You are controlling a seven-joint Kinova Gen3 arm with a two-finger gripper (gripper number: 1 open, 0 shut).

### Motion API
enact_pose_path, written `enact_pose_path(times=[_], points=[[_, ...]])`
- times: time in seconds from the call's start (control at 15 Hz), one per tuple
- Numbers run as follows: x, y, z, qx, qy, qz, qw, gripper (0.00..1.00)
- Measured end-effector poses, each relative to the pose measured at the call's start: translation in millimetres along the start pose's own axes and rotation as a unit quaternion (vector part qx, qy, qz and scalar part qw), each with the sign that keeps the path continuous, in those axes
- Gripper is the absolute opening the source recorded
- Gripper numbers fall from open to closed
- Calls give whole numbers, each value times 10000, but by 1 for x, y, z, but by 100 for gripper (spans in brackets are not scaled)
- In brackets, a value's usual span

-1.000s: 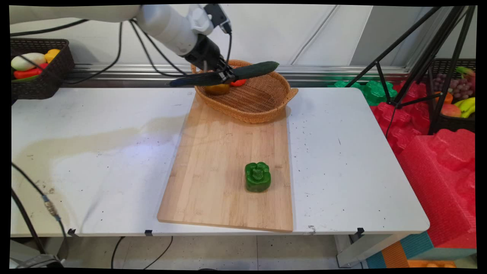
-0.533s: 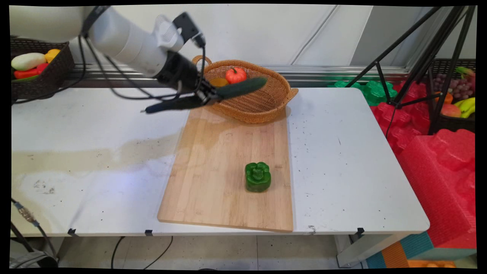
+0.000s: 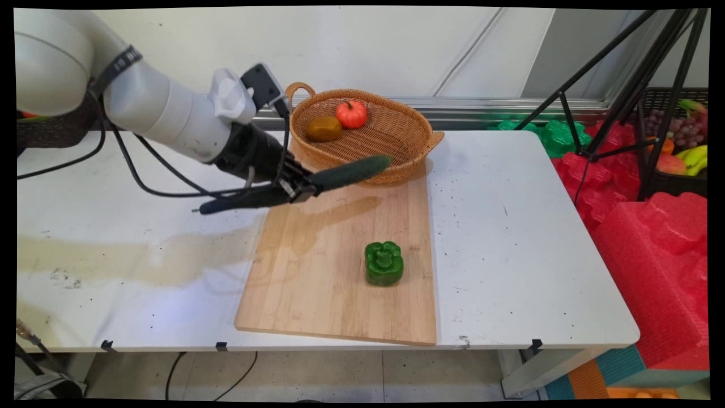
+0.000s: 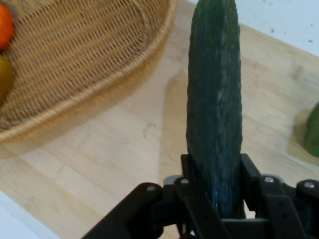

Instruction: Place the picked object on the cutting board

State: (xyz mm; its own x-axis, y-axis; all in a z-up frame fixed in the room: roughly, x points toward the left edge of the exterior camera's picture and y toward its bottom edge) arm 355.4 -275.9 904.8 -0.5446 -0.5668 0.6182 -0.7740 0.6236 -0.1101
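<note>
My gripper (image 3: 301, 189) is shut on a long dark green cucumber (image 3: 345, 172), held level above the far left part of the wooden cutting board (image 3: 328, 283). In the hand view the cucumber (image 4: 214, 99) runs up between my fingers (image 4: 251, 177), over the board (image 4: 114, 149) and next to the basket's rim (image 4: 99, 89). A wicker basket (image 3: 391, 153) stands at the board's far end with a red tomato (image 3: 351, 113) and a brownish fruit (image 3: 323, 128) inside. A green bell pepper (image 3: 383, 263) sits on the board's near right part.
A dark basket (image 3: 51, 127) of produce stands at the table's far left, partly behind the arm. Red and green foam blocks (image 3: 651, 238), a black tripod (image 3: 640, 85) and a fruit crate (image 3: 679, 141) lie off the table's right edge. Black cables (image 3: 158, 190) hang under the arm.
The gripper has carried the cucumber out of the basket, toward the near left, to above the board's far end. The tomato and brownish fruit are uncovered.
</note>
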Motion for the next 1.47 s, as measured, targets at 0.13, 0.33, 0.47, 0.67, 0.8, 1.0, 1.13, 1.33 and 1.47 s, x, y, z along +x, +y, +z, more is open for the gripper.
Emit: enact_pose_path(times=[0.13, 0.33, 0.47, 0.67, 0.8, 1.0, 1.13, 1.33, 1.47], points=[[-3, 6, 8, -21, -45, -47, 10000, 0], [-3, 11, 25, -36, -73, -56, 10000, 0], [-1, 12, 34, -47, -85, -42, 9999, 0], [0, 13, 51, -77, -125, -7, 9999, 0], [1, 14, 67, -123, -170, 61, 9998, 0], [0, 15, 83, -187, -233, 127, 9995, 0], [-1, 15, 91, -217, -270, 151, 9993, 0], [-4, 17, 102, -276, -335, 196, 9989, 0], [-5, 18, 108, -307, -368, 226, 9986, 0]])
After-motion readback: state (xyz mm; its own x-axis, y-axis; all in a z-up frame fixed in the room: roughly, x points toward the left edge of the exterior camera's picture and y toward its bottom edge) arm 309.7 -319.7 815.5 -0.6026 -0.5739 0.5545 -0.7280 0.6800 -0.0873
